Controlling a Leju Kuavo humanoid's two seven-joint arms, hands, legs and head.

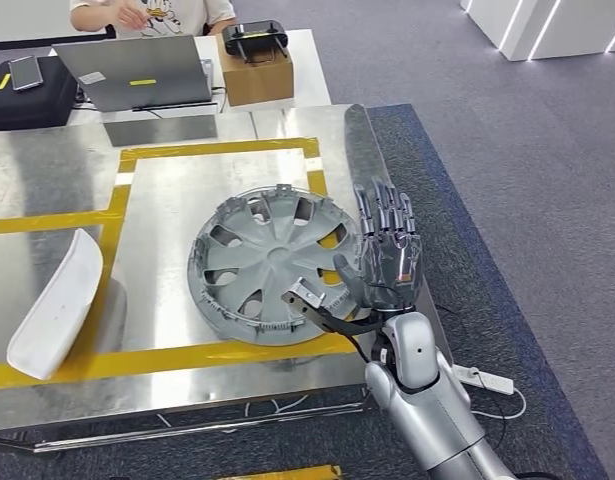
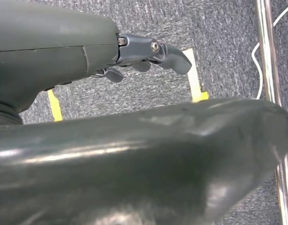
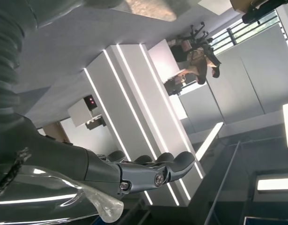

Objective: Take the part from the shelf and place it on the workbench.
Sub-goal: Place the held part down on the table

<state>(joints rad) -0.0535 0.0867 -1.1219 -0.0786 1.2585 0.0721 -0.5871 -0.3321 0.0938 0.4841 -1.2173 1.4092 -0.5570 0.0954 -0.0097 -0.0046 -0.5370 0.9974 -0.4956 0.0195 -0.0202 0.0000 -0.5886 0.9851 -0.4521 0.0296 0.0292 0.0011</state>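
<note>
Part: grey wheel cover [image 1: 274,262] lies flat on the steel counter [image 1: 55,175], inside the yellow tape frame [image 1: 213,150].
Right hand: right hand [image 1: 385,250] is raised just beside the wheel cover's right rim, palm toward it, fingers [image 1: 379,210] spread and upright, holding nothing; whether the thumb touches the rim cannot be told.
Left hand: left hand [image 2: 149,51] hangs over grey carpet [image 2: 213,37], fingers loosely extended, nothing in it.
Other: white curved panel [image 1: 55,305] lies at the counter's left, well apart from the wheel cover.

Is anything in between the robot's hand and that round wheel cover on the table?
Nothing visible is. The right hand hovers open right beside the wheel cover, at its rim, and the cover already lies on the metal workbench.
</note>
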